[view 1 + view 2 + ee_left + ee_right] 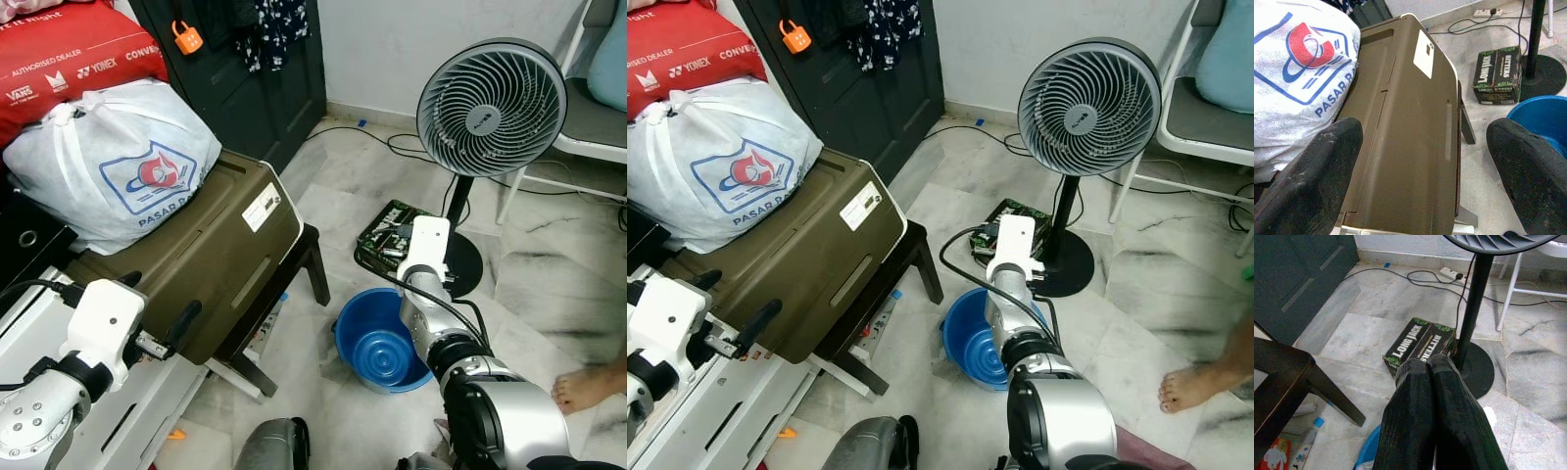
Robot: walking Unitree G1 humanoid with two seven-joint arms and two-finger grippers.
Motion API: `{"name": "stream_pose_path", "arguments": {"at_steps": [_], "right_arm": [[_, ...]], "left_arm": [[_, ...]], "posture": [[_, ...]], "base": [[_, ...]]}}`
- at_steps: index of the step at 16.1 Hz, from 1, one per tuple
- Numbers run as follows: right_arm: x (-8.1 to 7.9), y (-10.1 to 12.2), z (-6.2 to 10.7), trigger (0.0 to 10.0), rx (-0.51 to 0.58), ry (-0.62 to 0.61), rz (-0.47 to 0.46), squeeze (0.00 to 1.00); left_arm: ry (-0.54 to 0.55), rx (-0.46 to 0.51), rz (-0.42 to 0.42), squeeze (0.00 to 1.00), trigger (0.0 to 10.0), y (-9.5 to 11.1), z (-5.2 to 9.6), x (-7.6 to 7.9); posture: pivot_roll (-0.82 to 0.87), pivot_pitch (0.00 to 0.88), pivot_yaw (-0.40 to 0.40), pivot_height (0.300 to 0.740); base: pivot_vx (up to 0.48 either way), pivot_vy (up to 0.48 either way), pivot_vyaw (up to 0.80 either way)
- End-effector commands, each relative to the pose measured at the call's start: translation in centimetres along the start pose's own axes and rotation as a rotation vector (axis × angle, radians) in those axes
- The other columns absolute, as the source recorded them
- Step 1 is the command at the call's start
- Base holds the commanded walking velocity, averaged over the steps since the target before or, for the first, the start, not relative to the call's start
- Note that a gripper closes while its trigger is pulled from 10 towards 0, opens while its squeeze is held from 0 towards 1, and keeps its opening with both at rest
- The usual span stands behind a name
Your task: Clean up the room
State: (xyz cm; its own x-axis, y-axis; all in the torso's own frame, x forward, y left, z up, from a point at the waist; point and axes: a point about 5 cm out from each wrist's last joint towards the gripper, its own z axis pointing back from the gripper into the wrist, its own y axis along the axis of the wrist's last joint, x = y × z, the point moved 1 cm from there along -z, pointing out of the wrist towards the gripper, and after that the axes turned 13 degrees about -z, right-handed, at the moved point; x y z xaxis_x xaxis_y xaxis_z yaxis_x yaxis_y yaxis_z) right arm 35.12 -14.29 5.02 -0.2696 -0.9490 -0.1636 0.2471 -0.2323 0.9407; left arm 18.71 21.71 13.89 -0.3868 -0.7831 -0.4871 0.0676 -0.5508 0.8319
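Note:
My left gripper (pixel 157 305) is open at the near edge of an olive-brown hard case (pixel 211 245). In the left wrist view its two black fingers (pixel 1327 161) stand wide apart over the case lid with nothing between them. A white printed plastic bag (pixel 113 162) lies on the far end of the case. My right gripper (pixel 1427 363) is shut on nothing and hangs above a blue basin (pixel 382 351) on the floor. It points towards a green Long Jack Bitters box (pixel 1420 343) beside the base of the fan (pixel 490 108).
The case rests on a dark bench (pixel 312 257). A standing fan, a power strip (pixel 1452 273) with cables and a white chair (pixel 588 137) fill the far right. A person's bare foot (pixel 588 387) is on the floor at right. A dark door (pixel 265 78) stands behind.

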Motion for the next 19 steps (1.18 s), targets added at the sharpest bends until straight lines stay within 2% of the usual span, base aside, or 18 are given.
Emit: {"name": "stream_pose_path", "arguments": {"at_steps": [1, 7, 9, 12, 16, 19], "right_arm": [[-1.4, 0.3, 0.0, 10.0, -0.002, 0.036, -0.018, 0.00], [-4.6, 1.3, 0.2, 10.0, 0.016, 0.104, -0.018, 0.00], [-4.9, 1.5, 0.3, 10.0, 0.023, 0.107, -0.012, 0.00], [-4.1, 1.7, 0.0, 10.0, 0.037, 0.073, 0.015, 0.00], [-0.8, 1.0, -0.2, 10.0, 0.042, -0.044, 0.022, 0.00], [0.3, 0.8, -0.2, 10.0, 0.046, -0.066, 0.025, 0.00]], "left_arm": [[0.002, -0.015, -0.009, 0.00, 10.0, -0.2, 0.2, -0.1], [0.004, -0.016, -0.002, 0.00, 10.0, -0.1, 0.3, 0.2], [-0.001, -0.017, 0.002, 0.00, 10.0, -0.2, 0.3, 0.4], [0.002, -0.013, 0.004, 0.00, 10.0, -0.1, 0.1, 0.3], [-0.007, -0.012, 0.014, 0.00, 10.0, -0.2, 0.0, 0.8], [-0.008, -0.007, 0.017, 0.00, 10.0, -0.2, -0.3, 0.9]], "posture": [[0.29, 0.104, 0.158, 0.740], [0.29, 0.117, 0.149, 0.740], [0.29, 0.119, 0.144, 0.740], [0.28, 0.120, 0.140, 0.740], [0.26, 0.118, 0.137, 0.740], [0.25, 0.115, 0.137, 0.740]], "base": [[0.000, 0.000, 0.00], [0.000, 0.000, 0.00], [0.000, 0.000, 0.00], [0.000, 0.000, 0.00], [0.000, 0.000, 0.00], [0.000, 0.000, 0.00]]}}
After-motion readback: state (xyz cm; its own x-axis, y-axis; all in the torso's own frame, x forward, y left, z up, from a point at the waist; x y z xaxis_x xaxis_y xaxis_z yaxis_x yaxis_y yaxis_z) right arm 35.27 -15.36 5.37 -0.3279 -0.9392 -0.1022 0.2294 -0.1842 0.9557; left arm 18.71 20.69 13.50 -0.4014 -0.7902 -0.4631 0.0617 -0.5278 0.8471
